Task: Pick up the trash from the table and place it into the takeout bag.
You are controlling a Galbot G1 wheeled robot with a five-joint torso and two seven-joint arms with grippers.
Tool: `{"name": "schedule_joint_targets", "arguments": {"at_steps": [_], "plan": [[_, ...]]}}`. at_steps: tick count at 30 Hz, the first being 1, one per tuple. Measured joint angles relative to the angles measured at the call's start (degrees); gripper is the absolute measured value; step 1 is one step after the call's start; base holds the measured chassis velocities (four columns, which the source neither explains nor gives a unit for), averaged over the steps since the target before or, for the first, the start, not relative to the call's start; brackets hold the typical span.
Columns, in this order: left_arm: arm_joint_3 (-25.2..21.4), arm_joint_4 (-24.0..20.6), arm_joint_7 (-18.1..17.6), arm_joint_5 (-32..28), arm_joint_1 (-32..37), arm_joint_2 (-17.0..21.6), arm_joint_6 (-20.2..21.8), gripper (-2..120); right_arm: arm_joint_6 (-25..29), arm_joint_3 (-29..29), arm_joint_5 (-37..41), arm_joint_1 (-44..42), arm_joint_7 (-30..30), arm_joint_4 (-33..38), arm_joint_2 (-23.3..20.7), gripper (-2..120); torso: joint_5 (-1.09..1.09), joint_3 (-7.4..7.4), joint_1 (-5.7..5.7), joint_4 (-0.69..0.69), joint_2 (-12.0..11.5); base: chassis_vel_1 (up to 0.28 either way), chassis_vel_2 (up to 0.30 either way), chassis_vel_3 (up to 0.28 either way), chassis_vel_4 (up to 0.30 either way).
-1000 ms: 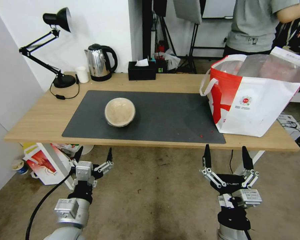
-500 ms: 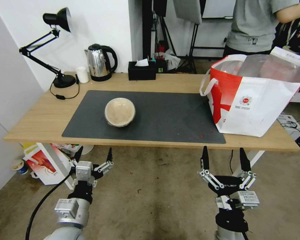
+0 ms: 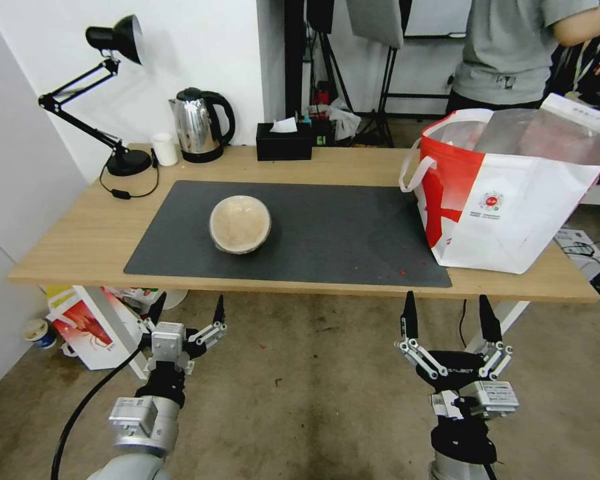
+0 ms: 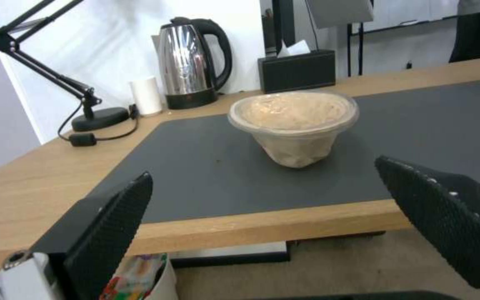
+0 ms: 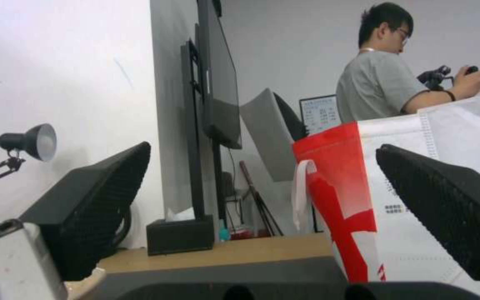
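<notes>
Beige bowl (image 3: 240, 224) upright on grey mat (image 3: 327, 240), table (image 3: 73, 247) centre-left. Bag (image 3: 513, 200) stands at table's right end. We hold left gripper (image 3: 187, 312) and right gripper (image 3: 449, 313) below front edge, jaws spread, empty.

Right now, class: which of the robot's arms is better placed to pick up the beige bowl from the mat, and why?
Probably the left. The left gripper hangs open below the table edge, nearly in line with the beige bowl; the right gripper, also open, sits nearer the takeout bag.
</notes>
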Motion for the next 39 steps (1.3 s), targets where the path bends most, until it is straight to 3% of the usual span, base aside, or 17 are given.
{"name": "schedule_joint_targets", "arguments": {"at_steps": [39], "plan": [[0.0, 0.0, 0.0, 0.0, 0.0, 0.0, 0.0, 100, -0.1, 0.0, 0.0, 0.0, 0.0, 0.0, 0.0, 100, 0.0, 0.0, 0.0, 0.0, 0.0, 0.0, 0.0, 0.0, 0.0]]}}
